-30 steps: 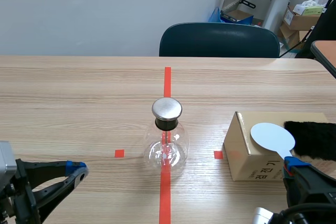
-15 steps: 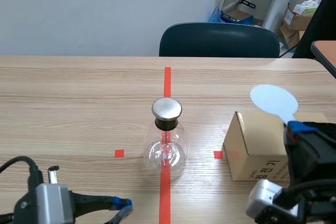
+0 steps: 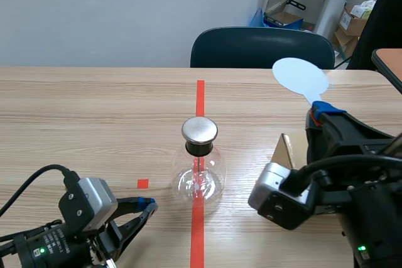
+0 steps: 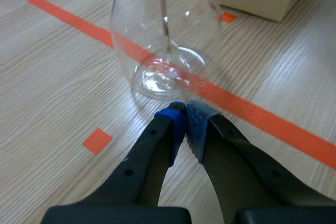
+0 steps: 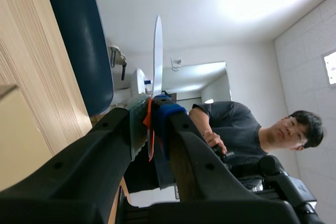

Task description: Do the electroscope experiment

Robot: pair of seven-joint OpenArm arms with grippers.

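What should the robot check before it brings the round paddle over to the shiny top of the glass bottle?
1. The right tool grips the paddle: ok, handle pinched between its pads.
2. The glass bottle stands upright: ok.
3. The shiny cap is on and uncovered: ok.
4. The left tool is off the glass: cannot tell; it is shut, with its tips very near the bottle's base.
5. The way from paddle to cap looks free: ok.
6. The paddle is charged: cannot tell.
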